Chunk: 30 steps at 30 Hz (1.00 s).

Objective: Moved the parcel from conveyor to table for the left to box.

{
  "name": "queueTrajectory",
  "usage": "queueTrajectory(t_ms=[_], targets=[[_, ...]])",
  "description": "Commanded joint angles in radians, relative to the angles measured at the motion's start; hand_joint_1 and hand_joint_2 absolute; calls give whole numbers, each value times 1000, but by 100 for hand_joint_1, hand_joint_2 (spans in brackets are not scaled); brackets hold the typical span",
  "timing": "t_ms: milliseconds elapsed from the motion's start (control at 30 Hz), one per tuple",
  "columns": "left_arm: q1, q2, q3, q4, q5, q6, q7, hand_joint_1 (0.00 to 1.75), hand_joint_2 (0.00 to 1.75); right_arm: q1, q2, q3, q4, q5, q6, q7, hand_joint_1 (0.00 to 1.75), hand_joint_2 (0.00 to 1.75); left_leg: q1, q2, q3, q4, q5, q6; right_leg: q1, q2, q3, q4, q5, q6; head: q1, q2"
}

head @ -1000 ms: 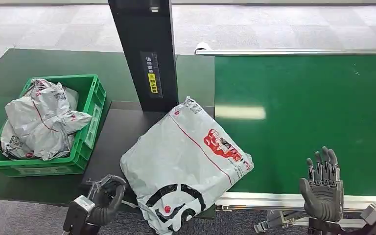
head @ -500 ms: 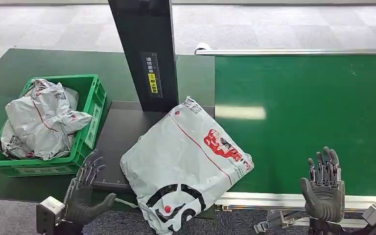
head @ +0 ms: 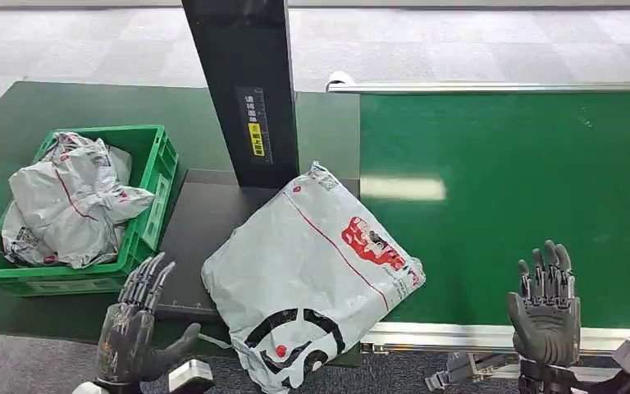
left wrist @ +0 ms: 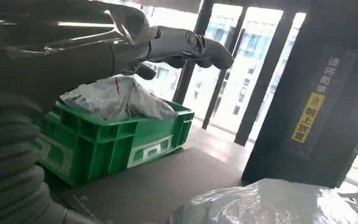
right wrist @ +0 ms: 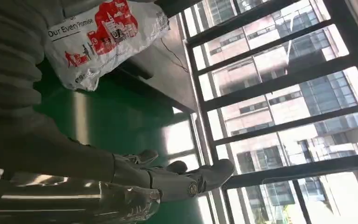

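A grey plastic parcel point(head: 312, 275) with red print and a black ring mark lies across the dark table point(head: 201, 234), one corner overlapping the green conveyor belt point(head: 509, 197). Its crinkled top point(left wrist: 279, 203) and its red-printed corner point(right wrist: 102, 32) show in the wrist views. My left hand point(head: 135, 328) stands upright near the table's front edge, just left of the parcel, fingers spread, holding nothing. My right hand point(head: 545, 308) is raised over the belt's near edge, right of the parcel, fingers straight and apart, empty.
A green crate point(head: 152, 193) with several grey parcels sits on the left of the table; it also appears in the left wrist view point(left wrist: 116, 140). A black post point(head: 242, 90) with a yellow label stands behind the parcel. A metal rail point(head: 476, 335) borders the belt's near edge.
My left hand has uncurled and risen from beside the parcel's left edge; its fingers now stand spread. The parcel and my right hand have hardly moved.
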Motion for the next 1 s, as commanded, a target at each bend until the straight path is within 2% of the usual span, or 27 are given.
queueTrajectory(t_ms=[33, 233, 633, 733, 1000], targets=[[19, 74, -109, 43, -19, 35, 43, 0, 175, -24, -21, 22, 48, -4, -13, 5, 0, 175, 0, 0, 3, -2, 0, 0, 0, 1, 3, -1, 0, 0, 0, 0], [17, 86, -148, 47, 7, 7, 51, 0, 175, -19, -19, 14, 30, -10, -15, 14, 0, 175, 0, 0, 3, -1, 0, 0, 0, 1, 2, -1, 0, 0, 0, 0], [17, 86, -148, 47, 7, 7, 51, 0, 175, -19, -19, 14, 30, -10, -15, 14, 0, 175, 0, 0, 3, -1, 0, 0, 0, 1, 2, -1, 0, 0, 0, 0], [6, 94, -192, 61, 73, -37, 32, 0, 175, -21, -25, 11, 30, -18, -17, 17, 0, 175, 0, -1, 2, -1, 0, 0, -1, 0, 2, -1, 0, 0, 0, 0], [-61, 137, -459, 203, 238, -39, 53, 0, 175, -32, -40, 31, 47, -48, -22, 16, 0, 175, -1, -2, 4, -3, 0, 1, -1, -1, 4, -2, 0, 1, 0, 0]])
